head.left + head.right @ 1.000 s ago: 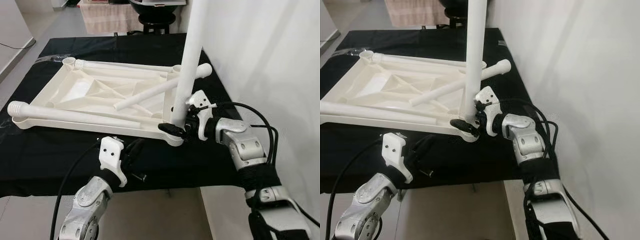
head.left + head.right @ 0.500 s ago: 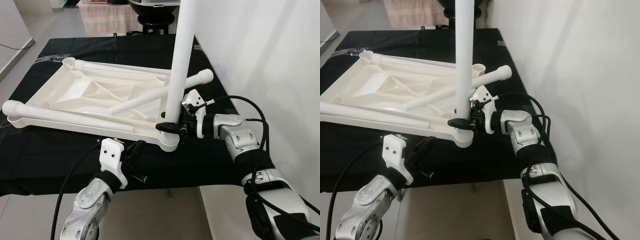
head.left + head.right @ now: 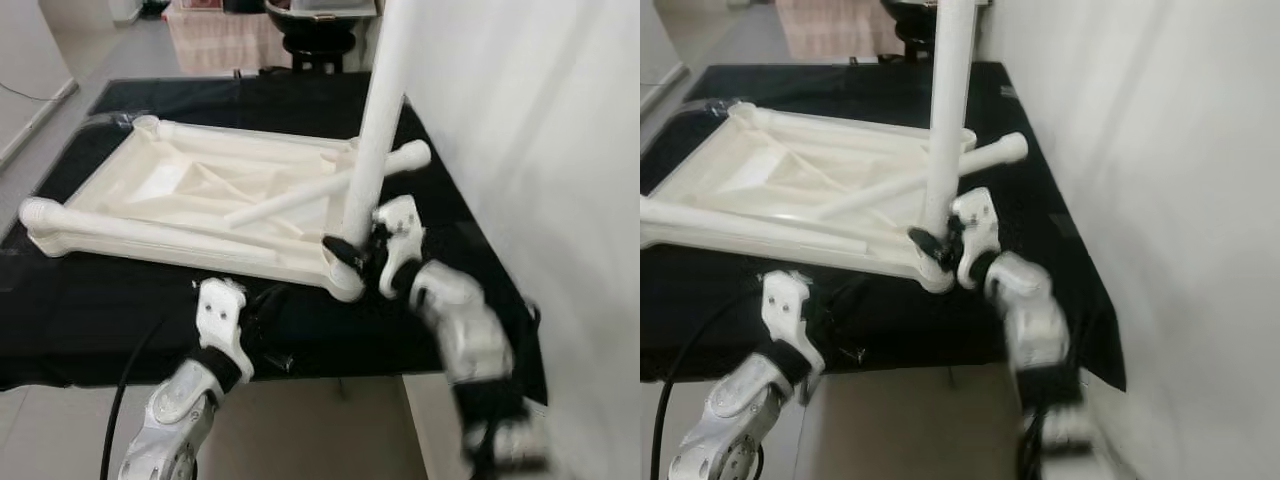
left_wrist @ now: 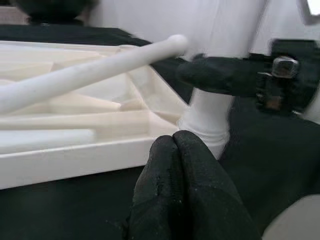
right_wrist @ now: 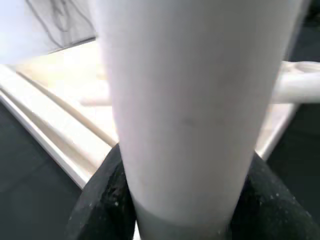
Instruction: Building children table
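A white plastic children's tabletop (image 3: 190,190) lies upside down on a black cloth. One white table leg (image 3: 378,130) stands upright in its near right corner socket (image 3: 345,282). My right gripper (image 3: 348,252) is shut around the base of that leg; in the right wrist view the table leg (image 5: 185,110) sits between the black fingers (image 5: 97,200). Other loose legs (image 3: 320,185) lie across the tabletop. My left gripper (image 3: 262,318) hovers shut and empty just in front of the tabletop's near edge; its fingers (image 4: 182,185) point at the corner socket (image 4: 207,122).
The black cloth (image 3: 90,300) covers a low surface that ends near me. A white wall (image 3: 540,120) runs close on the right. A dark stool base (image 3: 318,30) and a towel (image 3: 215,35) stand behind the far edge.
The upright leg and tabletop corner are still in about the same place. The right arm is blurred from motion. My left gripper stays put.
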### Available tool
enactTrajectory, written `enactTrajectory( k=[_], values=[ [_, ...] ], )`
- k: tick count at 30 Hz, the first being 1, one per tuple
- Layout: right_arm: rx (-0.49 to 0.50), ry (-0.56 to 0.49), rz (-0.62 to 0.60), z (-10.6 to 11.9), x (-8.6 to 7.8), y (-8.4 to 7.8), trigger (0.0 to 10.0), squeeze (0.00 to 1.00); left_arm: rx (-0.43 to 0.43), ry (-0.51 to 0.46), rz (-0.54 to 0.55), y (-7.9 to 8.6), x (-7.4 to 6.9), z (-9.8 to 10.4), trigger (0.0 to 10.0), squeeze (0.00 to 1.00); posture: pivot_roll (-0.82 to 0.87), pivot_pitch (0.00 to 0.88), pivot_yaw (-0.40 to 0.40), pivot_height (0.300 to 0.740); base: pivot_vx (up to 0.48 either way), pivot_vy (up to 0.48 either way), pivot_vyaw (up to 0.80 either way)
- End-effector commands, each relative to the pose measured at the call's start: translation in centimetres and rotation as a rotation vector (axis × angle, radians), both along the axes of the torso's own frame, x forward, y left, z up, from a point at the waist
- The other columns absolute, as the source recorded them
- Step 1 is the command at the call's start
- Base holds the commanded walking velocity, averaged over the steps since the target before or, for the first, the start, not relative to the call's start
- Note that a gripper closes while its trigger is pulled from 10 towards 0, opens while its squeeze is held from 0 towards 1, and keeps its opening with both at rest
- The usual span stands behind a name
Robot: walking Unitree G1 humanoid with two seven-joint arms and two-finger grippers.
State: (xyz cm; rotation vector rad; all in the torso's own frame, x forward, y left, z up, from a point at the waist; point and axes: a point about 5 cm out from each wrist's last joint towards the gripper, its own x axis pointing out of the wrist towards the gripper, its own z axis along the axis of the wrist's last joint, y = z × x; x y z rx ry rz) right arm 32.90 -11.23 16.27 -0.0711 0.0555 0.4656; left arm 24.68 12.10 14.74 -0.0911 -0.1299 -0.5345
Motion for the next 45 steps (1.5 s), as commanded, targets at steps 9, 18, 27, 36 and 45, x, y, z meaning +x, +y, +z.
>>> enactTrajectory(
  k=[9,18,27,36,45],
  values=[
    [-0.028,0.132,-0.035,-2.8,-0.3,-0.4,10.0,0.00,0.003,0.017,0.013,0.4,0.4,-0.4,10.0,0.00,-0.01,0.124,-0.007,0.740,0.000,0.000,0.00],
    [0.007,0.043,0.346,1.6,0.2,0.1,10.0,0.00,-0.001,0.015,0.009,0.1,0.4,-0.3,10.0,0.00,0.00,0.125,-0.016,0.740,0.000,0.000,0.00],
    [-0.151,-0.024,0.755,5.6,2.0,-1.3,10.0,0.00,-0.007,0.013,0.007,0.0,0.0,-0.1,10.0,0.00,0.02,0.139,-0.028,0.740,0.000,0.000,0.00],
    [-0.161,0.109,0.866,4.7,3.6,-1.0,10.0,0.00,-0.008,0.021,0.002,-0.1,-0.6,0.0,10.0,0.00,0.07,0.169,-0.027,0.740,0.000,0.000,0.00],
    [-0.096,0.122,0.897,5.0,4.3,-1.0,0.0,0.00,-0.003,0.033,-0.003,-0.2,-1.1,0.0,10.0,0.00,0.10,0.189,-0.024,0.740,0.000,0.000,0.00]
  ],
)
